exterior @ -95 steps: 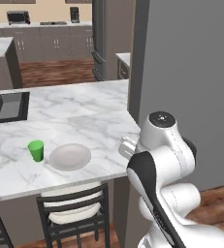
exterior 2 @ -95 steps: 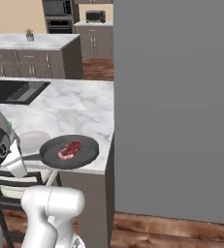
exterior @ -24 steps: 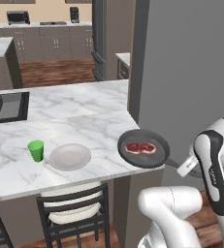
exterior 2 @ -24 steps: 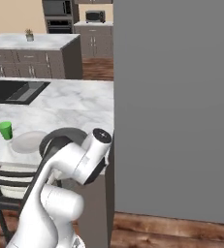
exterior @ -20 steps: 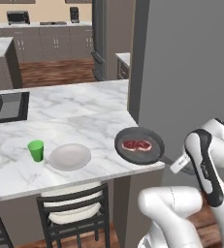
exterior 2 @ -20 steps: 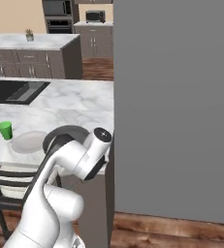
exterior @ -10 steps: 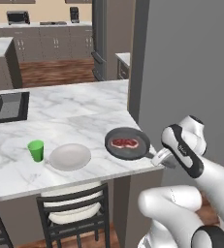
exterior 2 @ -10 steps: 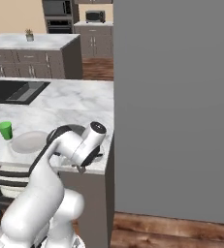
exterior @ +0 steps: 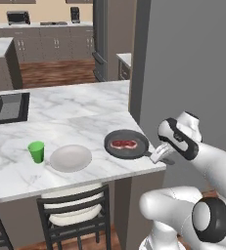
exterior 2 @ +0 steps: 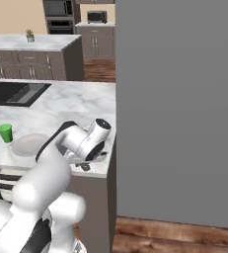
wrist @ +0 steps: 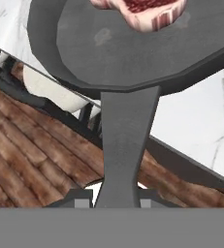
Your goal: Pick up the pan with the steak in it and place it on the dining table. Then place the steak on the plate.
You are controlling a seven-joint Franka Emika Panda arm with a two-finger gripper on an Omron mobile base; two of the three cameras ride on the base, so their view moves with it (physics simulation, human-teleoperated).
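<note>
— Pan (exterior: 126,144)?
— Dark grey, round, at the dining table (exterior: 60,122)'s near right corner; its handle runs straight back between the gripper (exterior: 159,155)'s fingers, which are clamped on it.
— Contents?
— One red marbled steak (exterior: 124,143), centred. Pale plate (exterior: 70,157) just left, bare; green cup (exterior: 36,151) beyond it.

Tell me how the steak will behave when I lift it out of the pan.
The steak looks thin and flat, so it will probably droop if gripped at one edge. Raw, it may be slick. It lies loose in the pan, so a nudge would likely slide it, not tip it.
</note>
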